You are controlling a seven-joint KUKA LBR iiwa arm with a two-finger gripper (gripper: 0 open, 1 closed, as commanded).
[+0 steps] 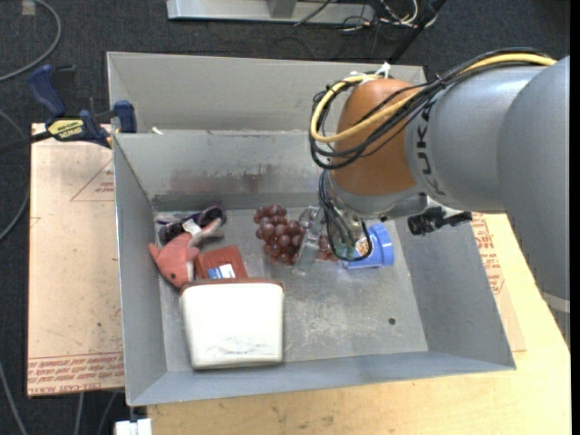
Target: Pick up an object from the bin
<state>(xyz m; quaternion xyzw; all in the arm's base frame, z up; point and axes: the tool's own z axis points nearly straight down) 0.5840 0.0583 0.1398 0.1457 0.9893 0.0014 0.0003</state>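
Observation:
My gripper reaches down in the middle of the bin, under the orange wrist cover. It stands between a bunch of dark red grapes on its left and a small blue and yellow thing on its right. The grapes lie close beside its fingers. The blue thing is partly hidden behind the gripper.
A white box lies at the bin's front left. Behind it are a small red packet, a pink soft toy and a dark thing with a white part. The arm covers the bin's right back.

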